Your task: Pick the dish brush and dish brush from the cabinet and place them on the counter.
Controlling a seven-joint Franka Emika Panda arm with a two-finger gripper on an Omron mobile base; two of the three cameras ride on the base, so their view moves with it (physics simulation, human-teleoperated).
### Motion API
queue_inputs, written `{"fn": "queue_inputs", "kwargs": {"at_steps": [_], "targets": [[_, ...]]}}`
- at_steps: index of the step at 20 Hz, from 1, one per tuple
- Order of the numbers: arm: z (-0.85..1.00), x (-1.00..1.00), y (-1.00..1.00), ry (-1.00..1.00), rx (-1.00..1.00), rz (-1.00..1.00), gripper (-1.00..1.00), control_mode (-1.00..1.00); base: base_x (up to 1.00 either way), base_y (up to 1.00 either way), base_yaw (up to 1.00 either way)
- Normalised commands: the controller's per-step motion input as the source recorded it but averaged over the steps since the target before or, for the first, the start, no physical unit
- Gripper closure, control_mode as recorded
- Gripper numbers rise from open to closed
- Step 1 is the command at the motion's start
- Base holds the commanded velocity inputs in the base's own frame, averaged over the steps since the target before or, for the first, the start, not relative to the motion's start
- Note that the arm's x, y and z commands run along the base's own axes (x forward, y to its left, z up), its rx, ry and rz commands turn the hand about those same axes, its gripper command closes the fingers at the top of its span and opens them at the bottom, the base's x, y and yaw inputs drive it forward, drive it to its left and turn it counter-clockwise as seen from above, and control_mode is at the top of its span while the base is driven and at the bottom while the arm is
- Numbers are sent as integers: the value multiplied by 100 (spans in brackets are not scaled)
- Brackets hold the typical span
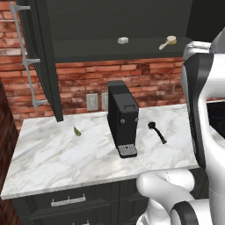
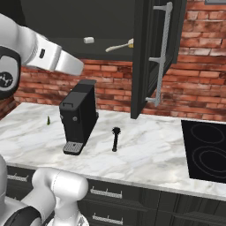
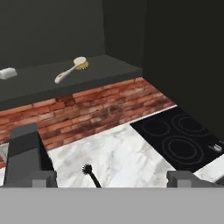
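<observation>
The cream-handled dish brush (image 1: 168,42) (image 2: 119,46) (image 3: 70,70) lies on the shelf of the open dark cabinet (image 1: 110,48). The black dish brush (image 1: 157,132) (image 2: 116,138) (image 3: 89,173) lies on the white marble counter (image 1: 66,154) (image 2: 150,154), just right of the coffee machine. My gripper (image 3: 111,179) is open with nothing between its fingertips (image 3: 41,178). It hangs above the counter, out from the shelf and about level with it, facing the brick wall. The cream brush sits up and to the left in the hand view.
A small white block (image 1: 122,40) (image 2: 88,40) (image 3: 8,73) rests on the shelf left of the cream brush. A black coffee machine (image 1: 123,118) (image 2: 78,117) stands mid-counter. The open cabinet door (image 2: 152,57) juts out at right, and a black cooktop (image 2: 207,150) (image 3: 179,140) lies beyond it.
</observation>
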Motion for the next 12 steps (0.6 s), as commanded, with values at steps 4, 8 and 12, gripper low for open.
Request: {"fn": "queue_inputs", "kwargs": {"at_steps": [4, 8, 12], "targets": [[22, 0, 0, -7, 21, -20, -100, -100, 0, 0, 0], [25, 1, 0, -2, 20, -9, -100, -100, 0, 0, 0], [3, 18, 0, 2, 7, -1, -100, -100, 0, 0, 0]]}}
